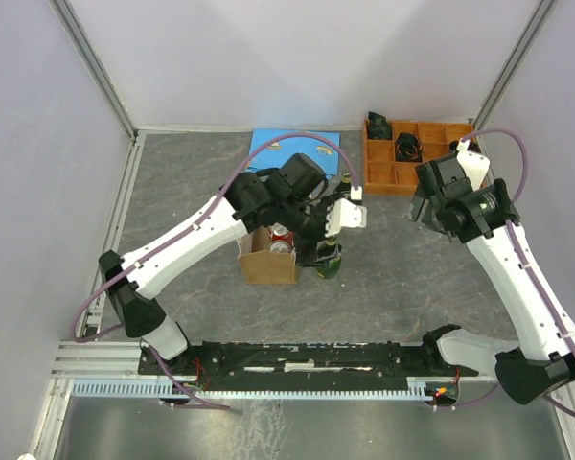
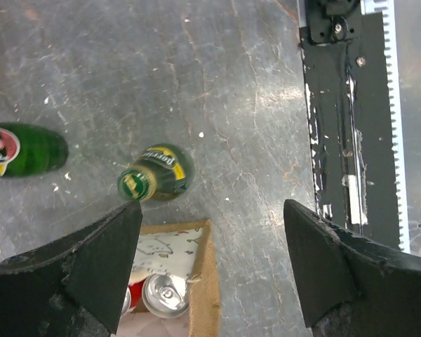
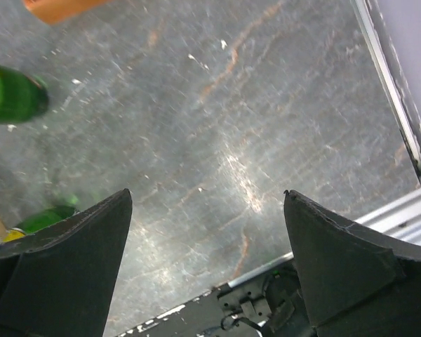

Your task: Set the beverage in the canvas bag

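The canvas bag (image 1: 266,264) stands open at the table's middle, tan-brown with a pale printed lining. Inside it are cans with red sides and silver tops (image 2: 165,295). A green glass bottle (image 1: 329,261) with a green-and-yellow cap stands upright just right of the bag; it also shows in the left wrist view (image 2: 158,172). A second green bottle (image 2: 21,149) stands farther back. My left gripper (image 1: 316,241) is open and empty, high over the bag's corner (image 2: 200,277) and the bottle. My right gripper (image 1: 425,206) is open and empty over bare table (image 3: 217,140).
An orange compartment tray (image 1: 441,131) holding dark objects sits at the back right. A blue flat item (image 1: 278,146) lies at the back centre. A black rail (image 2: 344,140) runs along the near edge. Grey walls enclose the table.
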Controlling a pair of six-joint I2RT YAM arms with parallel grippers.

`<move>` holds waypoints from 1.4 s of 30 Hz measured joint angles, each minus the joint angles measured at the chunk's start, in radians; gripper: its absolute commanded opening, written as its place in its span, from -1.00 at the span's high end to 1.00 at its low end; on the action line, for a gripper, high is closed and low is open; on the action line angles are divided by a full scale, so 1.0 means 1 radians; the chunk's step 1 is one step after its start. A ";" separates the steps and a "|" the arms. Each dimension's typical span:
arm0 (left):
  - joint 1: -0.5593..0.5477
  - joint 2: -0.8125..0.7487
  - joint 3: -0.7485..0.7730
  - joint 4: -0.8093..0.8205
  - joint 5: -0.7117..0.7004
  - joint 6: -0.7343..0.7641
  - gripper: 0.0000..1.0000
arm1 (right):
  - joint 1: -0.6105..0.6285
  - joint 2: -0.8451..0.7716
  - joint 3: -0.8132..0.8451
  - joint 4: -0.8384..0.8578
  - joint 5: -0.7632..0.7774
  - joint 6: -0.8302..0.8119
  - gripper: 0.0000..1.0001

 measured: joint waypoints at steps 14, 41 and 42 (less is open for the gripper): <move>-0.094 0.151 0.066 -0.080 -0.152 0.229 -0.71 | -0.097 -0.100 -0.143 0.012 -0.129 -0.034 -0.96; 0.008 0.317 0.243 -0.182 -0.117 0.253 -0.48 | -0.152 -0.120 -0.185 0.051 -0.225 -0.068 -0.96; 0.008 0.318 0.243 -0.181 -0.114 0.253 -0.46 | -0.152 -0.120 -0.185 0.051 -0.225 -0.068 -0.96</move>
